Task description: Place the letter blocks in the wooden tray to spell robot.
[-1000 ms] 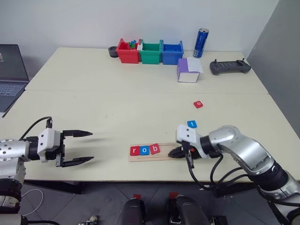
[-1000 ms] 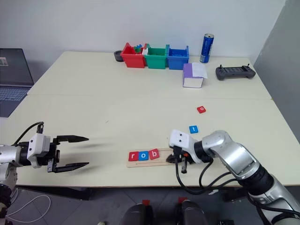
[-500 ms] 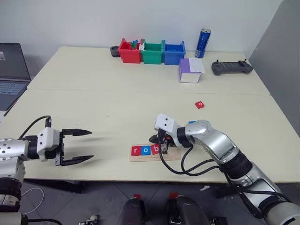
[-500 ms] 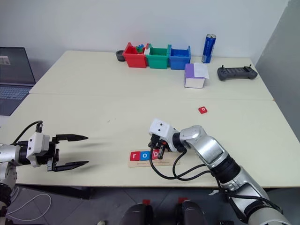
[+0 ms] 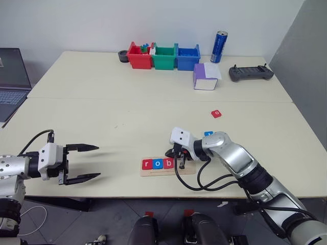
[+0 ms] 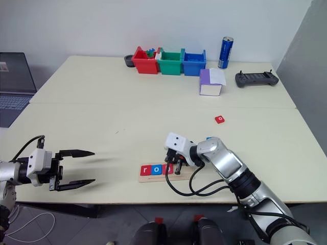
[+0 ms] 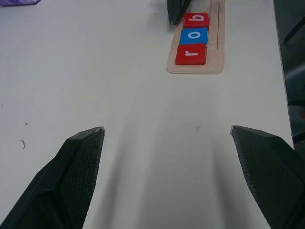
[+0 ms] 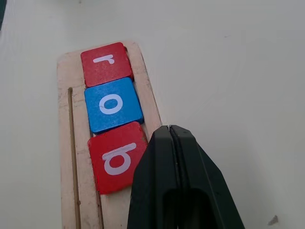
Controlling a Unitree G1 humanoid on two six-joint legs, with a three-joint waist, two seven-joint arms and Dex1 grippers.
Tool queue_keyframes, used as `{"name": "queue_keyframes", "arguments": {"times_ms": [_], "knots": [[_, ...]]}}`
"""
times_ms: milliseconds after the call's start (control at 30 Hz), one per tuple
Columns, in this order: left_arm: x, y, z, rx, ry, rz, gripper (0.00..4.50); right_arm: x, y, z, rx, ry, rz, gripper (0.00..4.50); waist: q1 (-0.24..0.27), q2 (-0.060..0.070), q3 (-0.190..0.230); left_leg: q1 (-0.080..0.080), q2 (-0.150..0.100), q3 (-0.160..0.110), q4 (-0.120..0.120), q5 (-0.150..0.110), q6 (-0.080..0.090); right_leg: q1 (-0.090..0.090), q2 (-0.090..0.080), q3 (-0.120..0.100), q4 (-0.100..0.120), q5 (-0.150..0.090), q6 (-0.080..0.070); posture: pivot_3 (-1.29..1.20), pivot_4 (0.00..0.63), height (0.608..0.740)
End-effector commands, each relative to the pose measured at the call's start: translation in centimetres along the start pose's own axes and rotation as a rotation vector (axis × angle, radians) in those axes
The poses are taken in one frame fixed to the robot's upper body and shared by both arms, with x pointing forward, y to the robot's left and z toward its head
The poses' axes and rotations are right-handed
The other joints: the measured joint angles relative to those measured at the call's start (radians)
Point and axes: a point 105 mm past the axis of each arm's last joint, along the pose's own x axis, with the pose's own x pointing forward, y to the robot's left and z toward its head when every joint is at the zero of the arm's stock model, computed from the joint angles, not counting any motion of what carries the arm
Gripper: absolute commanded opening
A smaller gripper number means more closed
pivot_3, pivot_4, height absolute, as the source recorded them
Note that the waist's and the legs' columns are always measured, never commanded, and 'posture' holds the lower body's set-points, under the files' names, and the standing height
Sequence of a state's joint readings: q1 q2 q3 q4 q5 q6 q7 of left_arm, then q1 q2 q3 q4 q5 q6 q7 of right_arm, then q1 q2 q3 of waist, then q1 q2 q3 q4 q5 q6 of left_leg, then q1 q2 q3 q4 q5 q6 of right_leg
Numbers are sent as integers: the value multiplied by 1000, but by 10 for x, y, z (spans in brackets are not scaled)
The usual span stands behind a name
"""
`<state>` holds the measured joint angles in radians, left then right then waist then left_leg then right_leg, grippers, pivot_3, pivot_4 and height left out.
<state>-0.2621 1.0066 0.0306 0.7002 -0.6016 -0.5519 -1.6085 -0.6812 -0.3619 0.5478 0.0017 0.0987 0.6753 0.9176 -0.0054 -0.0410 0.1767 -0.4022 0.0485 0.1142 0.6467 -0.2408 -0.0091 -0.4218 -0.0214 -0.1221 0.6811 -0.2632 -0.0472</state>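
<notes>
The wooden tray (image 5: 180, 169) lies near the table's front edge. At its left end sit three letter blocks: red r (image 5: 147, 164), blue o (image 5: 158, 164) and red b (image 5: 168, 163). My right gripper (image 8: 169, 130) is shut and empty, its tip low over the tray's far rim right beside the b block (image 8: 114, 157). A red o block (image 5: 216, 113) lies loose farther back on the right. A blue t block (image 5: 208, 133) peeks out behind my right arm. My left gripper (image 5: 98, 161) hovers open and empty, well left of the tray.
Red (image 5: 139, 56), green (image 5: 164, 56) and blue (image 5: 188, 56) bins stand at the back, with a blue can (image 5: 219, 40), a purple-and-white box (image 5: 205, 76) and a grey controller (image 5: 250, 73) to their right. A laptop (image 5: 10, 76) sits at the far left.
My shut right gripper has swung left from the tray's right end to the b block, then held there. The left gripper has kept still and open.
</notes>
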Motion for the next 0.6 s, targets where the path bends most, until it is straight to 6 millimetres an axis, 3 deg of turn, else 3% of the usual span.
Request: {"name": "queue_keyframes", "arguments": {"times_ms": [33, 167, 333, 467, 600], "knots": [[-7, 6, 9, 38, -3, 14, 4500, -4, 4, 7, -35, -13, 14, 32, 0, 0, 0, 0, 0, 0, 0, 0, 0, 0, 0, 0, 0, 0, 0, 0, 150, 740], [-5, 6, 9, 39, -5, 11, 4500, -6, 3, 4, -47, 0, 6, 32, 0, 0, 0, 0, 0, 0, 0, 0, 0, 0, 0, 0, 0, 0, 0, 0, 150, 740], [-5, 7, 10, 41, -6, 10, 4500, -24, -18, 14, -52, -31, -72, 32, 0, 0, 0, 0, 0, 0, 0, 0, 0, 0, 0, 0, 0, 0, 0, 0, 150, 740], [-5, 8, 11, 43, -4, 11, 4500, -57, -36, 20, -40, -72, -164, 32, 2, 0, 0, 0, 0, 0, 0, 0, 0, 0, 0, 0, 0, 0, 0, 0, 150, 740], [-6, 10, 12, 48, -6, 14, 4500, -105, -63, 8, 70, -91, -388, 815, 3, 0, 0, 0, 0, 0, 0, 0, 0, 0, 0, 0, -1, 0, 0, 0, 150, 740]]}}
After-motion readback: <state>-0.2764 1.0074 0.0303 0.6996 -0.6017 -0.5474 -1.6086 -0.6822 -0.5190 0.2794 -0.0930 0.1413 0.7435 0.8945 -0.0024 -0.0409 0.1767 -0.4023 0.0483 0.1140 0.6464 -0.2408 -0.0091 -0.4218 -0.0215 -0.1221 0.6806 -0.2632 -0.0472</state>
